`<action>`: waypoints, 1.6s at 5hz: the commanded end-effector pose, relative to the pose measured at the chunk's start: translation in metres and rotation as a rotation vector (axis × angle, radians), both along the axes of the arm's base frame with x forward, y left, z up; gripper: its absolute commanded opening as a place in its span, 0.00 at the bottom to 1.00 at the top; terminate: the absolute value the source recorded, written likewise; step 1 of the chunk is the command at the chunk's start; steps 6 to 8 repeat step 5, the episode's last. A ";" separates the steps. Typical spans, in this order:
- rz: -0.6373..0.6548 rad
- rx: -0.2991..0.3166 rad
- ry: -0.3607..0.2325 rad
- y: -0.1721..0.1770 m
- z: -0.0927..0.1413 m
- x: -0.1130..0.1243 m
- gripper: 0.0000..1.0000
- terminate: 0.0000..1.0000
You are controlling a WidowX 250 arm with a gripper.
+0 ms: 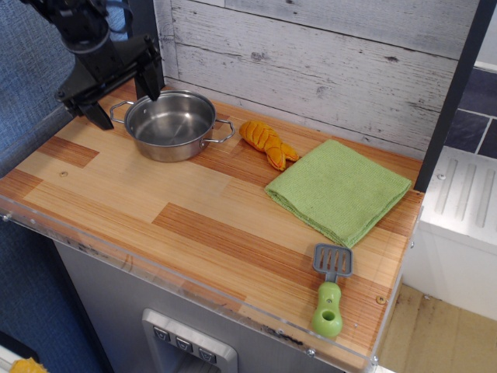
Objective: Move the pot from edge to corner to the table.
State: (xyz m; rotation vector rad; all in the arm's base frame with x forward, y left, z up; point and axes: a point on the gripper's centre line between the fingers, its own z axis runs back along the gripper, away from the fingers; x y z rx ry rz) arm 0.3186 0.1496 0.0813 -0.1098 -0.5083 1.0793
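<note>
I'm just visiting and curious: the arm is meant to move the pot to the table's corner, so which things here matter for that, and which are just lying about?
Part of the job:
pot
table
gripper, open above the pot's left side

Just lying about:
green cloth
orange plush toy
green spatula

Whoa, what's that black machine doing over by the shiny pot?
That's a robot arm whose gripper hangs with its jaws open and empty just above the back left corner of the table. The pot sits in that corner on its own, not gripped. Beside it lie an orange toy, a green cloth and a green spatula, all untouched.
</note>
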 end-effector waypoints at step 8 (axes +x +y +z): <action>-0.024 0.053 -0.119 -0.006 0.052 -0.021 1.00 1.00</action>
